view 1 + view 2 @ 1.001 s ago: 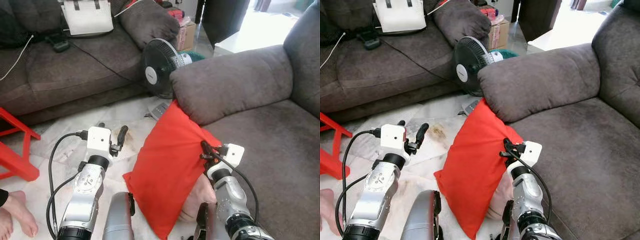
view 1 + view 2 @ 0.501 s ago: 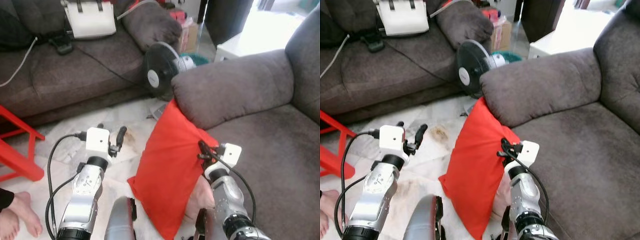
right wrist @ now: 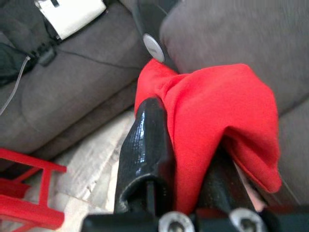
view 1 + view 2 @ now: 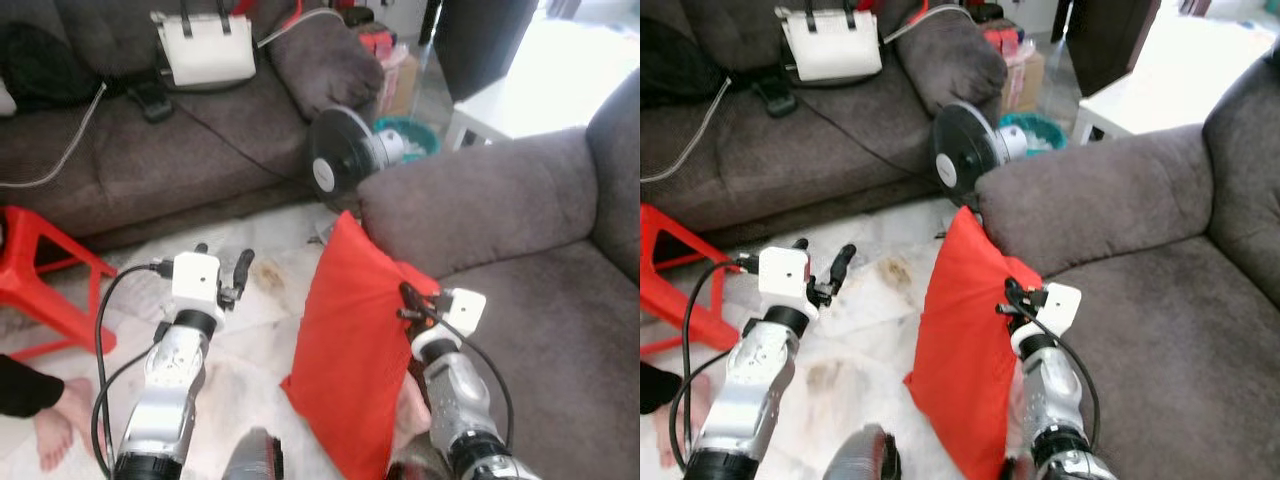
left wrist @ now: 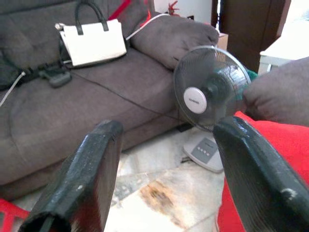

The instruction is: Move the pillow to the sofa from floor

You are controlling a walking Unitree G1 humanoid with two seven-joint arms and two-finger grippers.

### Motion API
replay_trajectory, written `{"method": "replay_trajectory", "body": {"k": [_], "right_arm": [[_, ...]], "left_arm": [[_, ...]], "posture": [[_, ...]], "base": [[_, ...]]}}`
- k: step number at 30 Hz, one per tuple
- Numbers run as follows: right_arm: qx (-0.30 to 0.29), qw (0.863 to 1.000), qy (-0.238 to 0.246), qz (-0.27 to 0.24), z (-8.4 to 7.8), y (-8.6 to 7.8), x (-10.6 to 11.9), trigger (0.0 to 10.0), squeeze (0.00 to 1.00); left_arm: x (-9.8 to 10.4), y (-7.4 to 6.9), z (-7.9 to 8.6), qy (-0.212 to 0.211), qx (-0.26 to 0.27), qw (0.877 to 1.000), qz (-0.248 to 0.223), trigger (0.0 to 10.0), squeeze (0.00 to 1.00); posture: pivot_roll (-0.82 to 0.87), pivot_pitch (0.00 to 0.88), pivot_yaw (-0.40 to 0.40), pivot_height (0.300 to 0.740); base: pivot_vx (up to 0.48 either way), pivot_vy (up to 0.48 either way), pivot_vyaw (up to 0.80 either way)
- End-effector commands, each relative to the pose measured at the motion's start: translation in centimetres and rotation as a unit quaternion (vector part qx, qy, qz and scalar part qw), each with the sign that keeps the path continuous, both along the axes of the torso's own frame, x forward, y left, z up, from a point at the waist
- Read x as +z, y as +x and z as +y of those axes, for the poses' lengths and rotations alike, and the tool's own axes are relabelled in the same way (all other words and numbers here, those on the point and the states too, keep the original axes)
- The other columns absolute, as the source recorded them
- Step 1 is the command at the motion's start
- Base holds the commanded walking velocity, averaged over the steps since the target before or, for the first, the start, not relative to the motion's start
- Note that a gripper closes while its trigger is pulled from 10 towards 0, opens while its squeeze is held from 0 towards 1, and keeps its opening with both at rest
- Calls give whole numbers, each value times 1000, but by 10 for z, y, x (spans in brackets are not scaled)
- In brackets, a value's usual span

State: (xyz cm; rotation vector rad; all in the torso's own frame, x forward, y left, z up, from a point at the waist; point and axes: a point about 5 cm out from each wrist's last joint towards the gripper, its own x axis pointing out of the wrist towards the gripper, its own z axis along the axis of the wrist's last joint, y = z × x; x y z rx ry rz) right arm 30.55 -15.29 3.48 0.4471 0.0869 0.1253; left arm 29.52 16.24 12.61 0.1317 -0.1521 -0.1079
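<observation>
The red pillow (image 4: 355,370) hangs from the right gripper above the pale floor (image 4: 260,330), at about 6 o'clock in the head views. Its top corner leans on the front of the gray sofa (image 4: 530,300), which sits at 3 o'clock. The right gripper (image 4: 408,298) pinches a fold of the pillow between its two black fingers (image 3: 145,150), near the pillow's top edge, next to the sofa seat. In the right wrist view the red cloth bunches up between the fingers. The left gripper (image 4: 222,268) is up in the air at about 8 o'clock, well apart from the pillow. Its two fingers (image 5: 82,179) are spread wide with nothing in them. A black fan (image 4: 345,165) stands on the floor at 12 o'clock, just past the sofa arm. A second gray sofa (image 4: 130,150) runs along 10 to 11 o'clock, with a white bag (image 4: 205,55) and a black cable (image 4: 215,125) on it. A red stool (image 4: 40,290) is at 9 o'clock. A person's bare foot (image 4: 60,425) is on the floor at about 8 o'clock.
</observation>
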Motion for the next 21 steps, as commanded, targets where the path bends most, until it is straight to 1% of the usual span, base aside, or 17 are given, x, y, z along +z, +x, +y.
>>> {"method": "replay_trajectory", "body": {"k": [1,9,15,21], "right_arm": [[-17,997,-9,-74,-8,14,30,10000,0],[-23,997,-12,-77,-14,16,32,10000,0],[-22,997,-13,-77,-14,16,33,10000,0],[-27,998,-9,-63,-13,18,31,10000,0]], "left_arm": [[-2,0,3,0,2,1000,4,10000,0],[-2,1,0,-2,0,1000,4,10000,0],[-3,1,-1,-3,0,1000,3,10000,0],[-4,1,-1,-4,1,1000,5,10000,0]], "posture": [[240,71,-14,740],[235,69,-17,740],[235,69,-20,740],[232,70,-23,740]], "base": [[0,0,0],[0,0,0],[0,0,0],[0,0,0]]}}
